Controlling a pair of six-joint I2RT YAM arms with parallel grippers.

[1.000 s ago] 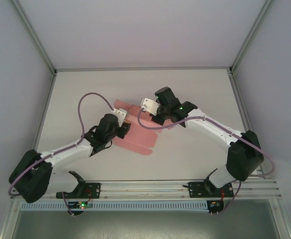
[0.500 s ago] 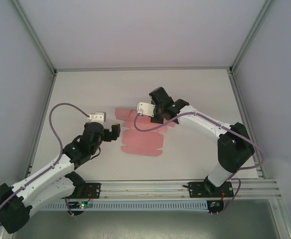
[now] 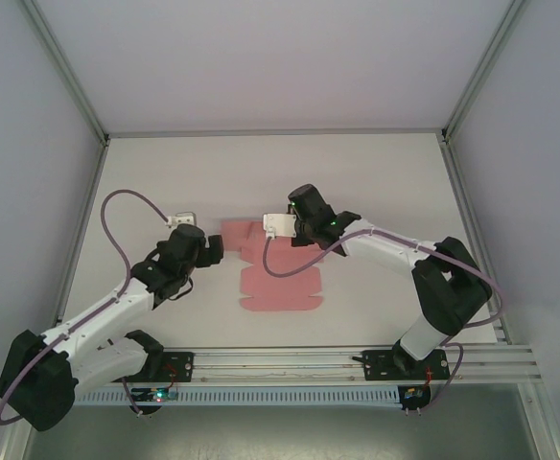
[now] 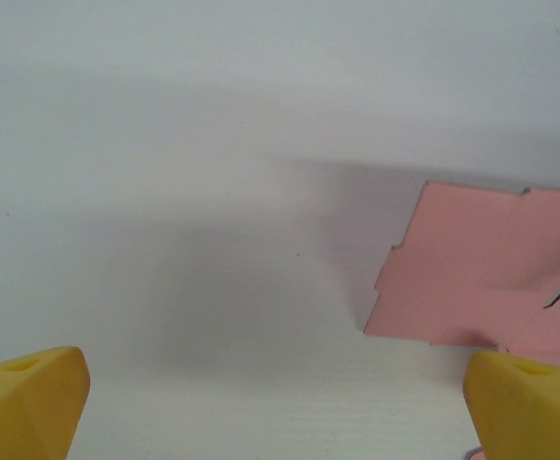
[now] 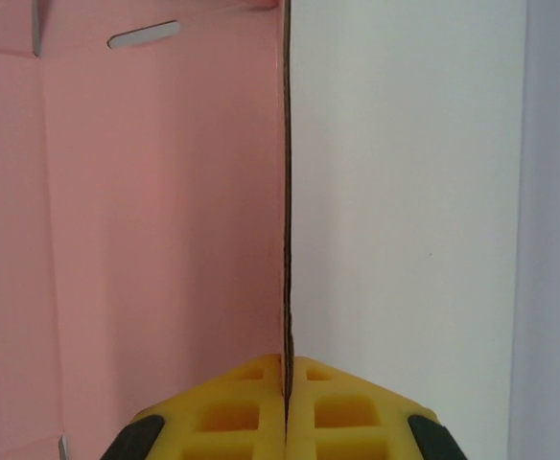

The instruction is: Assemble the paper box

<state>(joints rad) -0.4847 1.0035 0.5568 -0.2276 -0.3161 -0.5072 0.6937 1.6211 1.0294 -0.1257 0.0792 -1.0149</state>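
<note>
Top external view: one paper box (image 3: 280, 287) lies near the middle of the white counter (image 3: 385, 172). It is a single pink die-cut sheet, mostly flat, with notched flaps along its far edge and rounded corners on its near edge. It sits between the two arms.

The right claw (image 5: 287, 383) is at the sheet's far edge. In the right wrist view its two yellow fingertips (image 5: 232, 412) are pressed together on a flap of the card. The flap stands on edge there and shows as a thin dark line running up from between them. Pink card lies to the left of that line, with one long slot (image 5: 144, 34) near the top, and bare counter lies to the right.

The left claw (image 4: 280, 402) hovers just beside the sheet's left edge; it does not touch the card. Its two yellow fingertips (image 4: 26, 398) are spread wide at the bottom corners of the left wrist view, with bare counter between them. A corner of the pink sheet shows at the right of that view.

Two purple cables (image 3: 106, 213) loop above the counter, one along each arm.
</note>
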